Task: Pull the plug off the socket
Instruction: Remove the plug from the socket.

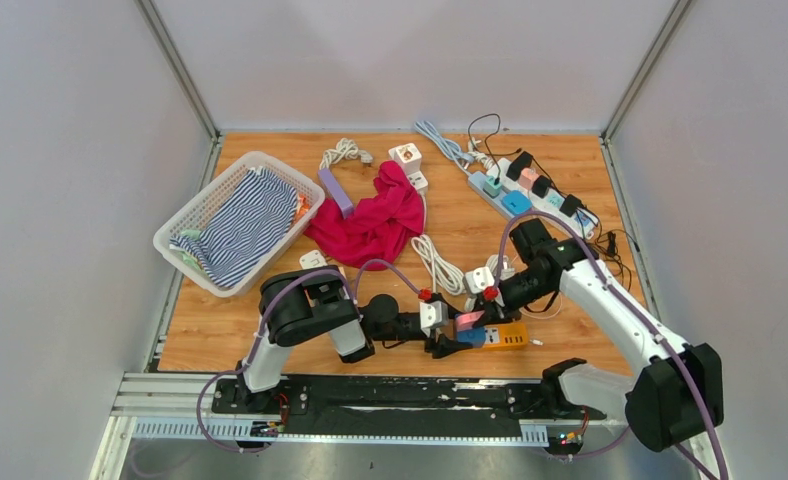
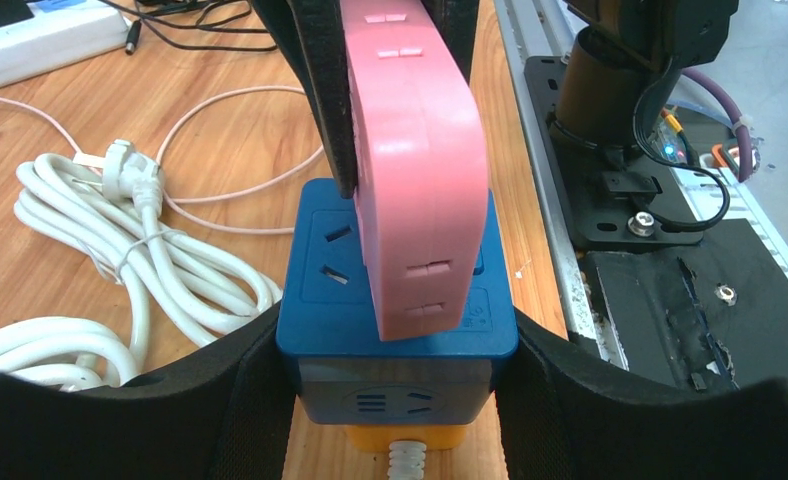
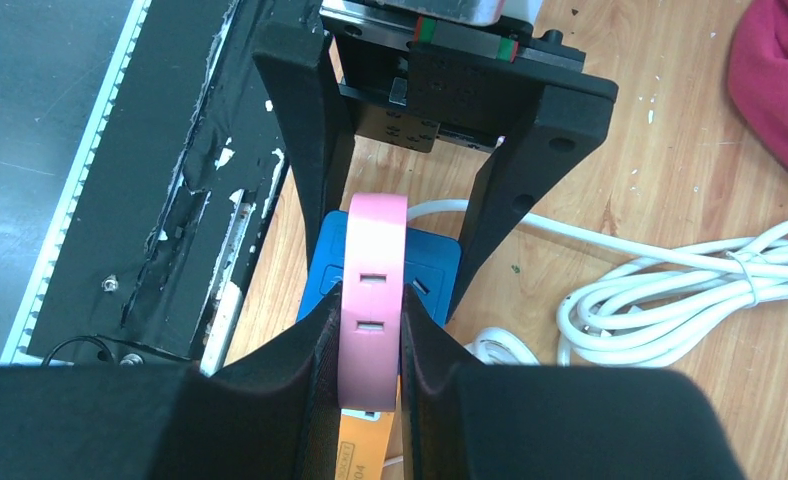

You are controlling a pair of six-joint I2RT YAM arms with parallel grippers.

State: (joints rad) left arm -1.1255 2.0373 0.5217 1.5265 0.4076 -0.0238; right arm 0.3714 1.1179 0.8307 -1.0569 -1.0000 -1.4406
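step: both grips set, pull not yet begun
plug: pink flat plastic plug (image 2: 420, 170), seated in blue cube socket (image 2: 320, 260), near centre
left gripper (image 2: 390, 390): clamping socket sides
right gripper (image 3: 370, 340): pinching plug
next: straight pull off socket face, socket held steady

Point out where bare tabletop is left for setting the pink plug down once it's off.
Free: the wood between red cloth and white power strip; the near-left corner between basket and left arm. Crowded: the near centre, where left pincer, right pincer, the blue socket and the coiled white cable bunch up.
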